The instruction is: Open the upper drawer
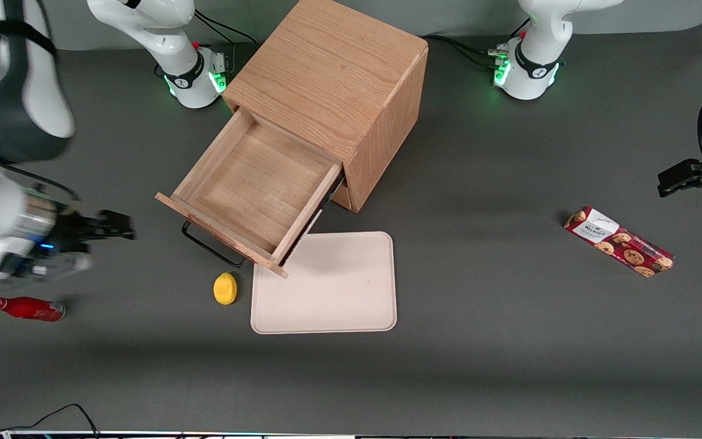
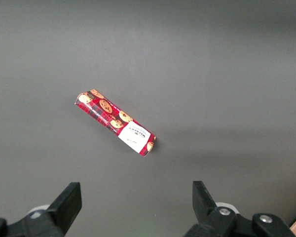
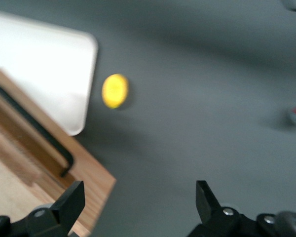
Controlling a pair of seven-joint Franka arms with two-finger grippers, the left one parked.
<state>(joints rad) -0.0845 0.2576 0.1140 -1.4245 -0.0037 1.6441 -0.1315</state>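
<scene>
At mid-table, the cube cabinet (image 1: 339, 85) stands w/ its upper drawer (image 1: 259, 183) pulled well out toward the front camera, tray body bare inside. Drawer front overhangs one corner of the cream tray (image 1: 333, 292), and the thin black wire handle (image 1: 211, 247) hangs just under its front edge. Lower drawer barely shows beneath, looks closed.

Gripper (image 1: 110, 225) sits off toward the working arm's end of the table, well apart from the handle, jaws wide & holding nothing; the wrist view shows both fingers (image 3: 69, 205) spread w/ bare table between.

Handling, as a judgement: oak drawer is stiff, rigid, not fragile, prob. moderate weight but slides on runners so pull force is low. Best hold = the wire bar, mid-span, fingers closing across it; bar is thin & smooth so could slip if taken near an end. Pull straight along the drawer's axis, else it may bind. Task looks essentially done.

Nearby: yellow lemon-like thing (image 1: 225, 288) just beside the tray, red bottle (image 1: 25, 308) lying near the gripper, cookie box (image 1: 619, 241) toward the parked arm's end.
</scene>
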